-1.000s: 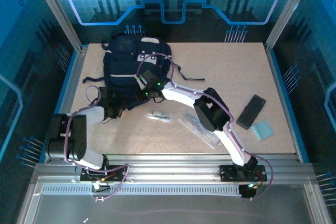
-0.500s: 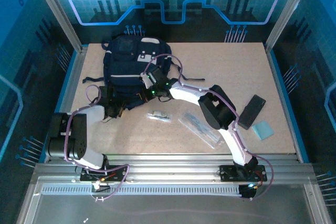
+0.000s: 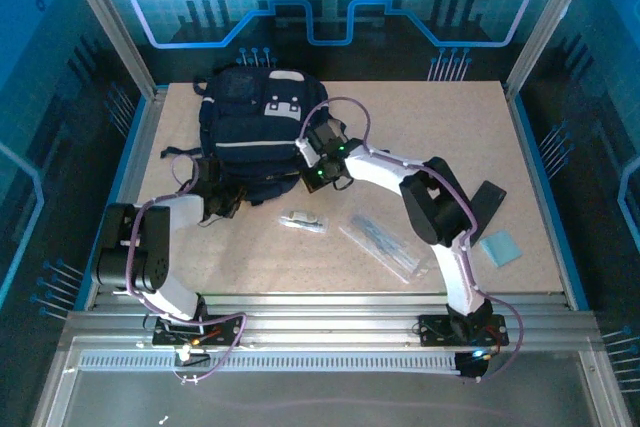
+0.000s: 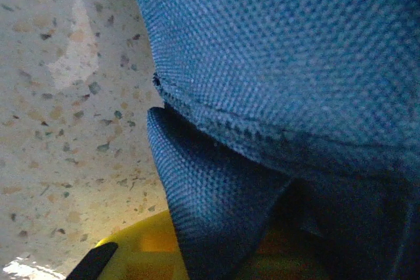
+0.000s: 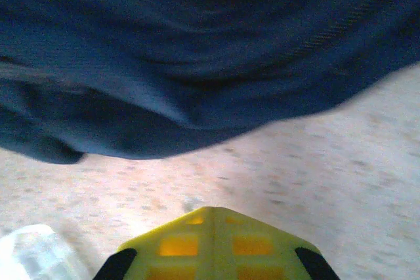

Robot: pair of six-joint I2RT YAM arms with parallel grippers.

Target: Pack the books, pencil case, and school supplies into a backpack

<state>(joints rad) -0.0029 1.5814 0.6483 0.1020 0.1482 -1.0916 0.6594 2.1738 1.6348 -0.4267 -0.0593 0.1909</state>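
The navy backpack [image 3: 250, 137] lies at the back left of the table. My left gripper [image 3: 215, 204] is at its near left corner. In the left wrist view a fold of the backpack's blue fabric [image 4: 216, 188] runs down between the yellow fingers [image 4: 134, 254], which are shut on it. My right gripper [image 3: 318, 169] hovers by the backpack's right edge; its yellow fingertips [image 5: 210, 227] meet with nothing between them, above bare table just short of the fabric [image 5: 197, 63]. The transparent pencil case [image 3: 383, 245] and the small pale school supplies [image 3: 303, 220] lie on the table in front. The books are out of view.
A black flat object [image 3: 480, 209] and a small teal square [image 3: 499, 247] lie near the table's right edge. The speckled table [image 3: 430, 127] has metal frame posts at its sides. A clear plastic thing [image 5: 33, 254] shows at the lower left of the right wrist view.
My right gripper has shut and moved right, off the backpack to its right edge. My left gripper has closed on the backpack's fabric, and the bag's lower part has shifted.
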